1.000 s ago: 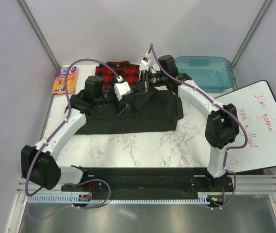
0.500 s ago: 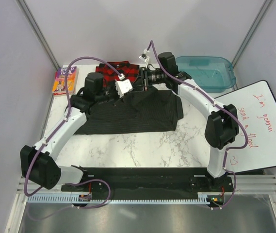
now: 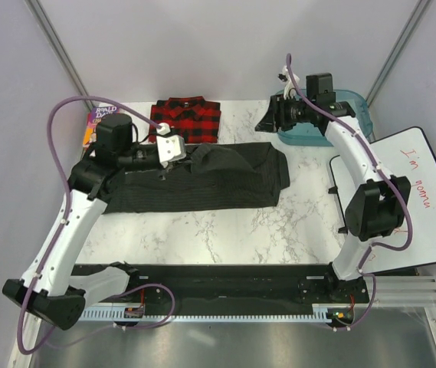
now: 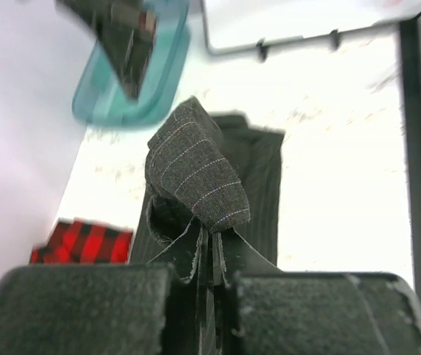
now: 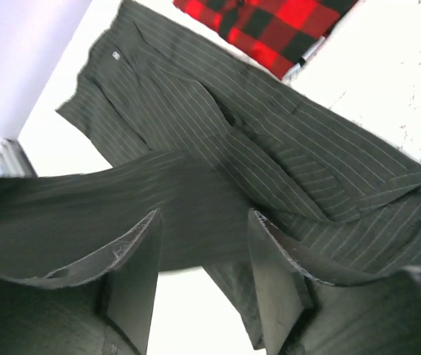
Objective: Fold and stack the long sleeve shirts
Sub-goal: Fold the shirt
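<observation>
The charcoal pinstriped long sleeve shirt (image 3: 218,184) lies spread across the middle of the table. My left gripper (image 3: 188,152) is shut on a raised fold of it near its back edge. In the left wrist view the jaws (image 4: 211,248) pinch that fabric, and a hump of it (image 4: 195,174) bulges just past them. The red-and-black plaid shirt (image 3: 188,119) lies folded behind it, apart from both grippers. My right gripper (image 3: 267,123) hovers open at the back right, off the shirt. In its wrist view the fingers (image 5: 204,270) stand apart with the charcoal shirt (image 5: 284,148) below.
A teal bin (image 3: 354,106) sits at the back right, just behind the right gripper. A whiteboard (image 3: 417,203) leans over the table's right edge. A paperback book (image 3: 93,127) lies at the back left, partly hidden by my left arm.
My left gripper closed on the charcoal shirt and lifted the fold. My right gripper opened, let go of the shirt and drew back right toward the bin.
</observation>
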Robot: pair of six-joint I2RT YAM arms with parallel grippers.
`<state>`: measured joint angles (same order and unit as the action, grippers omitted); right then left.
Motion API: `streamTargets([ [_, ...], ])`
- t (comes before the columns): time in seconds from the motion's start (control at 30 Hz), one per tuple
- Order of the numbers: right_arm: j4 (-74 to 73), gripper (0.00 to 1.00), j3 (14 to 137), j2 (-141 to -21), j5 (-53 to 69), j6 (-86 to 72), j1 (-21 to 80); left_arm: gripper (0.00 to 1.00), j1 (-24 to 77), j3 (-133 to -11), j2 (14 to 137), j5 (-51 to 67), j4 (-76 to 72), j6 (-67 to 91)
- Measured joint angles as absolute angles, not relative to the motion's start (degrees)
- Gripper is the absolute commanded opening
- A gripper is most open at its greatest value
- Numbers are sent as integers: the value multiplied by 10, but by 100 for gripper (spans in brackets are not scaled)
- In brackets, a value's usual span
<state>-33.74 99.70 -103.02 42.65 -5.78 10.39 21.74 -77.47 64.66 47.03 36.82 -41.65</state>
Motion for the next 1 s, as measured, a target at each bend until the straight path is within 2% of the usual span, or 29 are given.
streamTargets([
  [0.2, -340, 35, 977, -1079, 402, -15, 124, 2, 217, -826, 623, 568, 401, -399],
  [0.33, -365, 19, 945, -1138, 399, 26, 126, 2, 217, -855, 629, 607, 413, -370],
  [0.43, -400, 12, 904, -1157, 391, 72, 125, 2, 220, -878, 640, 623, 416, -347],
  [0.73, -509, 4, 813, -1151, 382, 199, 130, 2, 220, -898, 668, 614, 381, -273],
  [1.0, -537, 6, 800, -1156, 338, 234, 133, 2, 220, -894, 670, 548, 290, -209],
])
